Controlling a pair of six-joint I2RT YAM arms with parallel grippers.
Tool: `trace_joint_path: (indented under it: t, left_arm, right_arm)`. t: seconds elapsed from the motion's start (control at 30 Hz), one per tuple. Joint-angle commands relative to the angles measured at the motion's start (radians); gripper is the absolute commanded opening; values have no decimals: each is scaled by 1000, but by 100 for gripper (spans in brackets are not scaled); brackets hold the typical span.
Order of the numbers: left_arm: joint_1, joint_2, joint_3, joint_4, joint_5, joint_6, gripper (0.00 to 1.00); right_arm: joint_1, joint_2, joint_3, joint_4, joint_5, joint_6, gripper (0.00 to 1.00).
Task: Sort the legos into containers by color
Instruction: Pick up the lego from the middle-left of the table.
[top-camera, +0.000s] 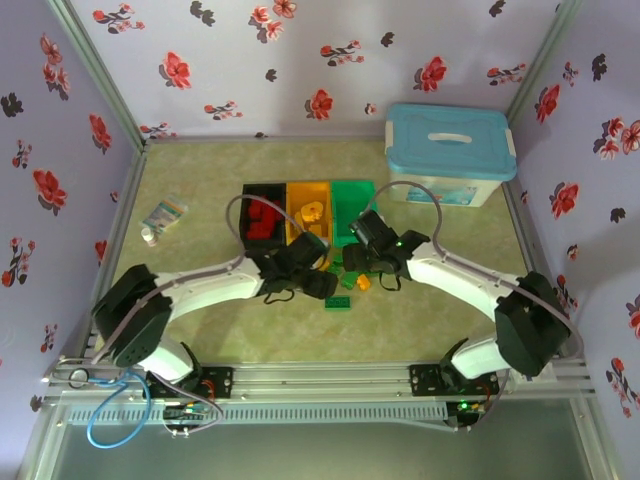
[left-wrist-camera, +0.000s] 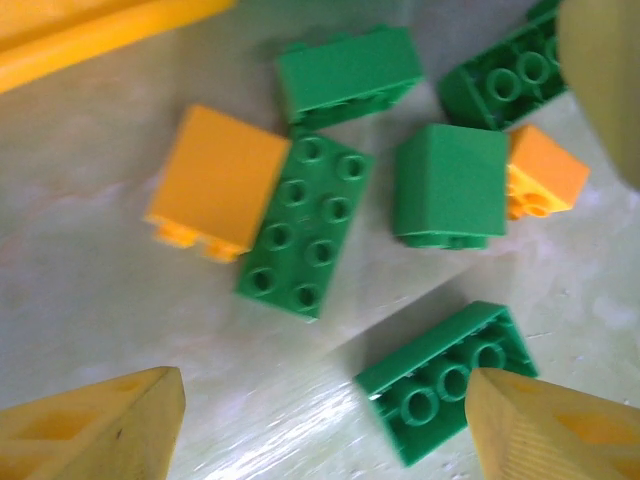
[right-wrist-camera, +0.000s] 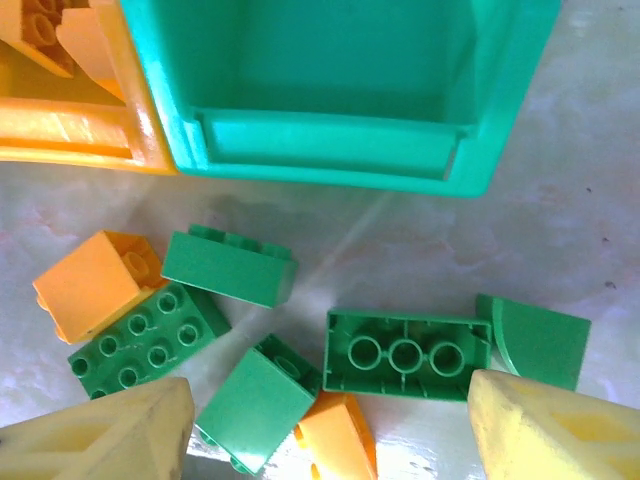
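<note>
You can't count the loose legos (top-camera: 340, 300) from above: they're tiny, and partly hidden under the left arm (top-camera: 290, 265) and right arm (top-camera: 385, 245). Your left wrist view has a blurred pale shape (left-wrist-camera: 600, 80) (cut by the right edge); the green bin (right-wrist-camera: 330, 150) runs off the right wrist view's top.

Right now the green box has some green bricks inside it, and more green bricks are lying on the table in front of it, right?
Not quite: the green box is empty inside, as the right wrist view shows. Green bricks are lying on the table in front of it, though.
</note>
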Motion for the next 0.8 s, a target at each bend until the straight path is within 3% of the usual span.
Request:
trace_joint_path:
  t: [0.0, 0.27, 0.77]
  left_arm:
    - [-37, 88, 86, -72, 10, 37, 74]
    - [-102, 244, 227, -189, -3, 51, 74]
    - [-156, 317, 251, -219, 5, 59, 74]
  right_arm:
    - [-2, -65, -19, 11, 44, 27, 73]
    - [-19, -137, -67, 1, 68, 31, 73]
    - [-94, -259, -118, -47, 115, 45, 75]
